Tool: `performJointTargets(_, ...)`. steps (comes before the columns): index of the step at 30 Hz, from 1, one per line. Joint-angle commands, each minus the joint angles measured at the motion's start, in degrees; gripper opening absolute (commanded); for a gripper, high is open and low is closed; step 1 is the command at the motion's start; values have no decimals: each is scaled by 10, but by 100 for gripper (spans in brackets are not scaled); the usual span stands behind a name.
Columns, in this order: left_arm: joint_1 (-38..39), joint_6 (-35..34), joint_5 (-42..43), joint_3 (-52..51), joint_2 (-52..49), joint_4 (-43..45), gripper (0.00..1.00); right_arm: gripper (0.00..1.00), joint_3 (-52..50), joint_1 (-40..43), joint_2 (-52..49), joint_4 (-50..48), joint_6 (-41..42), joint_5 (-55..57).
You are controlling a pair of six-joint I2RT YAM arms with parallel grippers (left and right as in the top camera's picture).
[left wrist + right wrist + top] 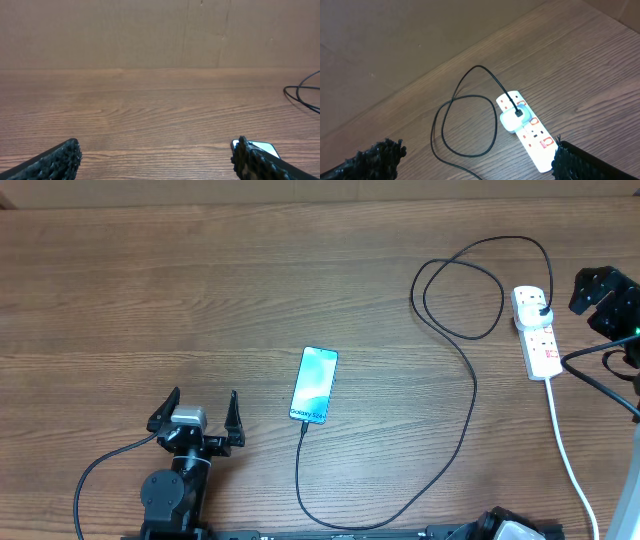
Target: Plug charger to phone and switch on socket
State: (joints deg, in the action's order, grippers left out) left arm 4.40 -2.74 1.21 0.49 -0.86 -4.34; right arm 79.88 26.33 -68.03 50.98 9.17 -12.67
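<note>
Wooden table [150,280], socket [536,332] by right edge, left gripper [203,402] and right gripper [476,149] jaws released

Phone [314,385] left of socket [536,330]; charger [474,392] between

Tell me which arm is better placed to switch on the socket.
Right. The right fingers hover open beside the socket, which sits in their wrist view; the left fingers are far off, past the phone.

wood-grain table [150,290], brown backdrop [100,30]
</note>
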Motion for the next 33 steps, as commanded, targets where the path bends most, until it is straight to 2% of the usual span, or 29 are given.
performJointTargets(1, 1, 14, -6, -2, 6, -1, 100, 100, 8, 2, 5, -3, -3, -3)
performJointTargets(5, 1, 14, -6, -2, 6, -1, 100, 100, 8, -14, 6, -2, -3, -3)
performJointTargets(17, 1, 14, -6, -2, 6, -1, 100, 100, 8, -158, 6, -1, -3, -3)
performJointTargets(33, 1, 15, -6, -2, 6, -1, 100, 100, 8, -165, 6, -1, -3, -3)
